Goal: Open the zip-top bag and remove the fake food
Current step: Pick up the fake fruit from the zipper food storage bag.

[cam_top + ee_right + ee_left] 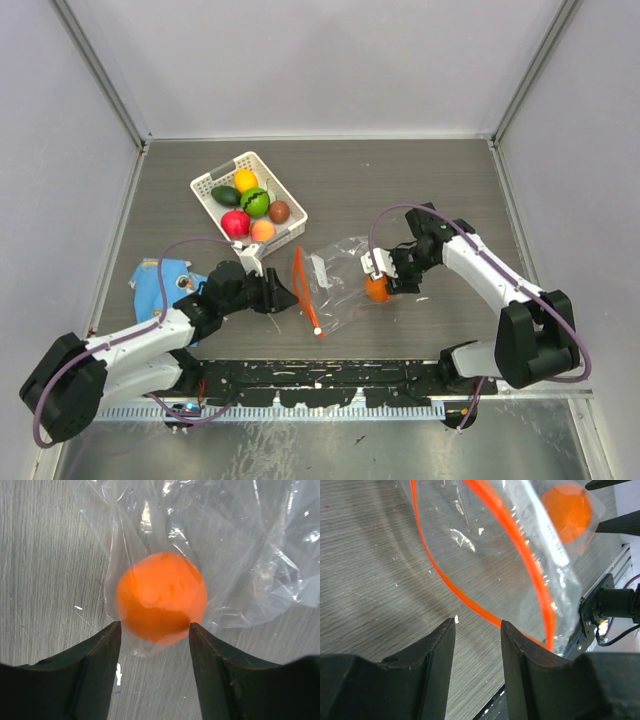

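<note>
Left gripper [477, 622] released, jaws parted just short of orange zip strip [470, 606] of bag [485, 555]. Right gripper [154, 625] set astride orange fruit [161, 597] through plastic; contact perhaps made, grip cannot be told. Bag laid flat at centre of overhead frame. Six other fruits [255, 202] seen in white basket [205, 185], upper left of centre.

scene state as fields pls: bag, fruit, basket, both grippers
bag: zip-top bag, flat on table, zip strip parted
in bag: orange fruit, the only one
basket: white basket holding six fruits
left gripper: jaws apart, tips at the zip strip, not clamping it
right gripper: jaws flank the orange fruit through the plastic; grip unclear
other: blue cloth, beside left arm
</note>
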`<state>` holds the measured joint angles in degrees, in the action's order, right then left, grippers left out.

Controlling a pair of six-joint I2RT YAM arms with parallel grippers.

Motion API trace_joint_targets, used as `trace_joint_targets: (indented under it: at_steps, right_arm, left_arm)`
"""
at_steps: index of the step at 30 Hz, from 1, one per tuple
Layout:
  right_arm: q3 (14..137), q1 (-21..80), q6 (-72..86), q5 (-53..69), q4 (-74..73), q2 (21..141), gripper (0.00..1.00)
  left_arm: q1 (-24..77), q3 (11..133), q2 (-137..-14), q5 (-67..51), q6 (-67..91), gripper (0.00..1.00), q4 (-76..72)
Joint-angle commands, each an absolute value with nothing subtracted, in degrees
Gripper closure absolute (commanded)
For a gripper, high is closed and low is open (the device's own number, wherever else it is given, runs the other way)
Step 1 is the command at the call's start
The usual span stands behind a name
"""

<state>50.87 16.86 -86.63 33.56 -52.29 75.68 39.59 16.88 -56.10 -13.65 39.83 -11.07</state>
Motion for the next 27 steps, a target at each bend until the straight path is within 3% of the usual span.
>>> trace_joint_targets:
  at_steps: [1,12,18,27]
  right_arm:
    - [51.1,17.0,-86.4,32.0,-52.1,78.3,0.44]
    - [51.1,17.8,-86.6,32.4,-52.3,81.2,0.66]
    - [51.3,19.5,-84.3,33.4,-50.5,83.2,0.96]
    - [51.1,25.7,-73.3,30.2,-41.2,86.1,0.97]
  left_arm:
    - [41.4,19.2,-60.2,-12.4,39.7,0.58,-18.8]
    - [44.0,21.5,-65.2,-11.7,39.2,0.58,-22.0]
    - [44.4,22.0,-67.4,-12.5,38.4,0.57,-23.4]
    - [47.2,24.0,-74.7,-13.8,36.4,0.54,-29.4]
